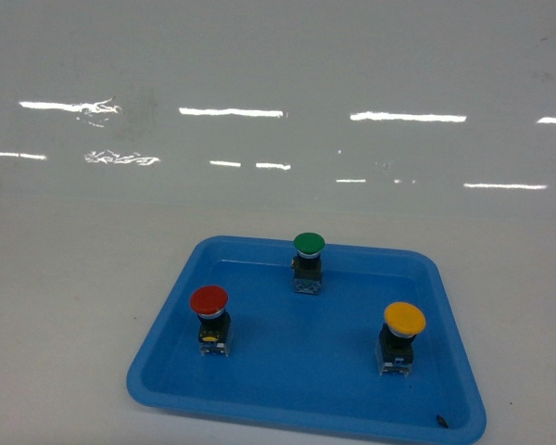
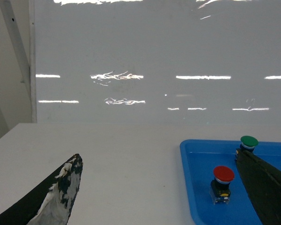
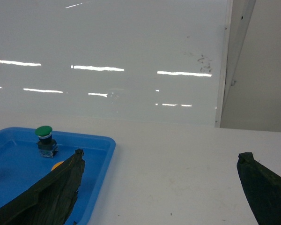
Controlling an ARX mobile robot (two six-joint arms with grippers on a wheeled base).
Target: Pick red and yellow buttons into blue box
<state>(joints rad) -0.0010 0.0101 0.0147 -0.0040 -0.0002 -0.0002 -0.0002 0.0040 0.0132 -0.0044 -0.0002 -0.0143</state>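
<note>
The red button (image 1: pixel 209 319) stands upright at the left of a shallow blue tray (image 1: pixel 167 348), and the yellow button (image 1: pixel 401 337) stands at its right. The left wrist view also shows the red button (image 2: pixel 222 183). Only a sliver of the yellow button (image 3: pixel 56 165) shows behind a finger in the right wrist view. My left gripper (image 2: pixel 159 158) is open over bare table left of the tray, holding nothing. My right gripper (image 3: pixel 160 156) is open over the table right of the tray, also holding nothing. The blue box is in view. Neither gripper appears in the head view.
A green-capped button (image 1: pixel 308 262) stands at the back middle of the tray, and the same green-capped button (image 3: pixel 45 139) shows in the right wrist view. A glossy white wall (image 1: pixel 278 102) rises behind the white table (image 1: pixel 65 306). A vertical wall post (image 3: pixel 227 70) stands at the far right.
</note>
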